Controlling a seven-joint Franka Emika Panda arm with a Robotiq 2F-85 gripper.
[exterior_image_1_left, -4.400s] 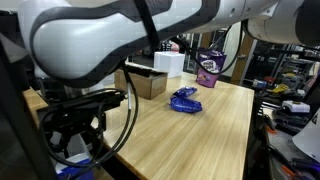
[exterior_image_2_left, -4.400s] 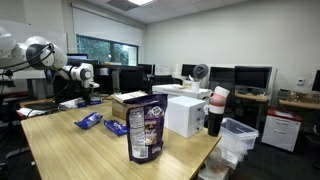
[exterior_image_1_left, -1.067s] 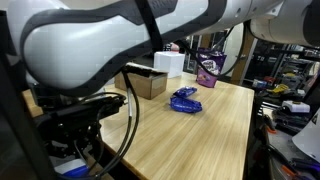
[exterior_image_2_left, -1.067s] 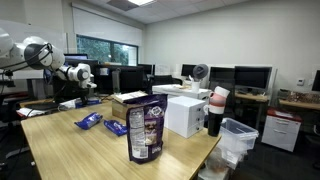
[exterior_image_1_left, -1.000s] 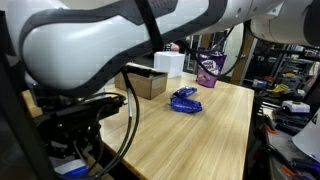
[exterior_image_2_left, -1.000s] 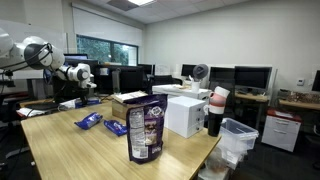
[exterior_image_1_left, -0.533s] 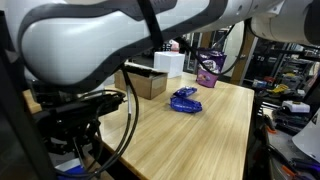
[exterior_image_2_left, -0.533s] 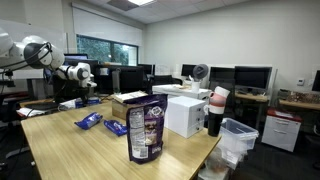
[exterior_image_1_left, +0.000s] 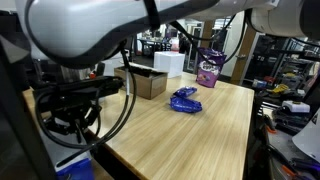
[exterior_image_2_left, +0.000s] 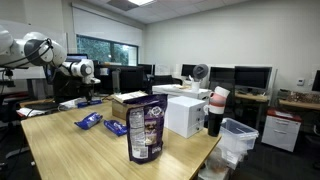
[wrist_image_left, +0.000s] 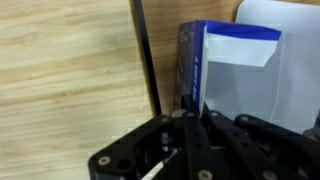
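Overhead, a closed gripper hangs by the blue-and-white box

Seen from the wrist view, the gripper (wrist_image_left: 192, 138) comes in from the bottom edge with its fingers pressed together, and the thin edge of the box shows between them. Just beyond the fingertips is a blue-and-white box (wrist_image_left: 228, 68), with a dark blue side facing the wood and a white flap above it. The box sits at the edge of the wooden table (wrist_image_left: 65, 70). A thin dark line (wrist_image_left: 146, 55) runs along the table's edge just beside the box's blue side. This view does not show whether the fingertips hold the box.

In an exterior view the arm (exterior_image_2_left: 40, 48) reaches in over the far left corner of the table, and the box lies at that corner beneath the wrist.

Nearer the middle of the table lie two blue packets (exterior_image_2_left: 88, 121), close to each other and flat on the wood. A purple snack bag (exterior_image_2_left: 145, 128) stands upright near the front edge, well apart from the gripper. Behind it a cardboard box (exterior_image_2_left: 130, 100) rests toward the far edge. A white box (exterior_image_2_left: 186, 115) stands at the right edge, with a dark cup (exterior_image_2_left: 215, 112) with a pink top just beside it.
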